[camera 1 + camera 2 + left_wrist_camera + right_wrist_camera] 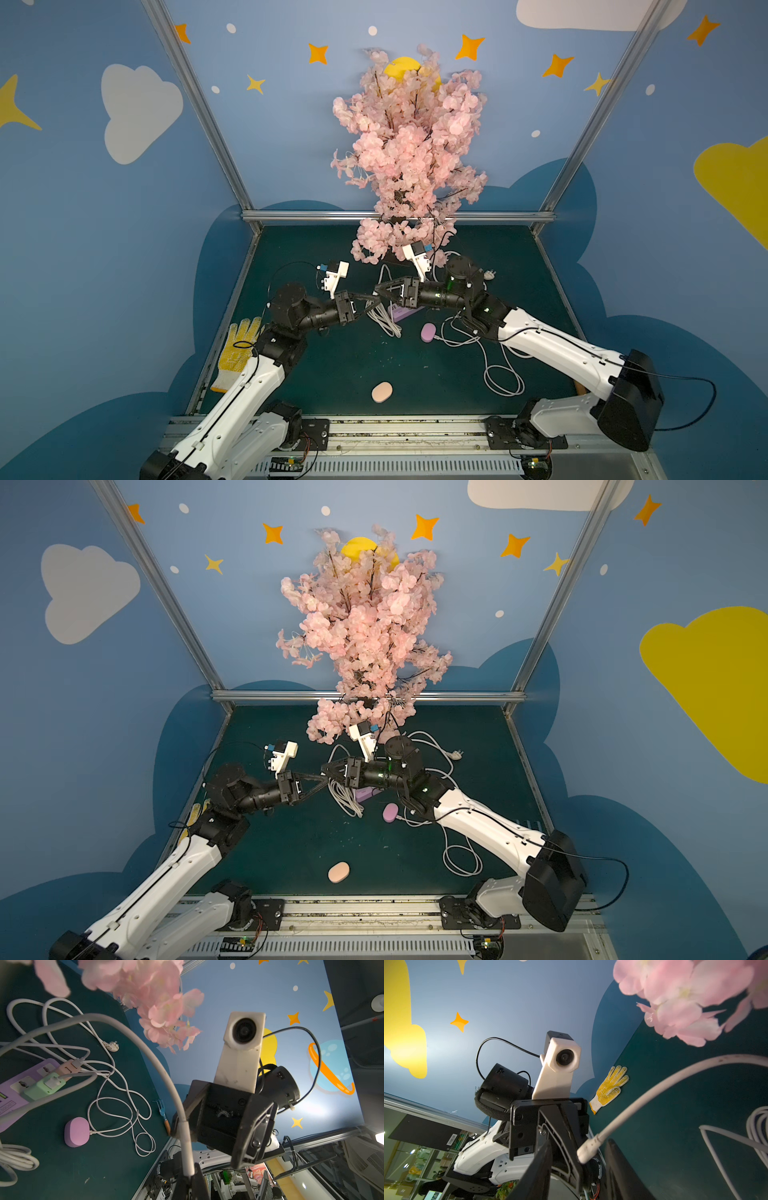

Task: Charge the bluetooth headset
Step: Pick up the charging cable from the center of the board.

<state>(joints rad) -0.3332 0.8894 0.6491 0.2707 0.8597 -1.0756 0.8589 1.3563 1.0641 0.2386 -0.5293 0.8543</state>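
Observation:
Both grippers meet in mid-air above the green table [332, 365]. My left gripper [372, 298] [192, 1176] is shut on the white connector end [187, 1147] of a thick charging cable. The cable arcs back to a green adapter [41, 1088] in the purple power strip [12, 1093]. My right gripper [380, 289] [578, 1145] stands open with that connector tip [588, 1149] between its jaws. A peach oval headset case [382, 391] lies alone near the front edge. A purple oval case [428, 332] [76, 1131] has a thin white cable plugged in.
A pink blossom tree [411, 158] stands at the back, its branches hanging just behind the grippers. White cable loops [503, 374] and a coiled bundle [384, 320] lie mid-table. A yellow glove [239, 353] lies at the left edge, and a blue fork [163, 1113] at the right.

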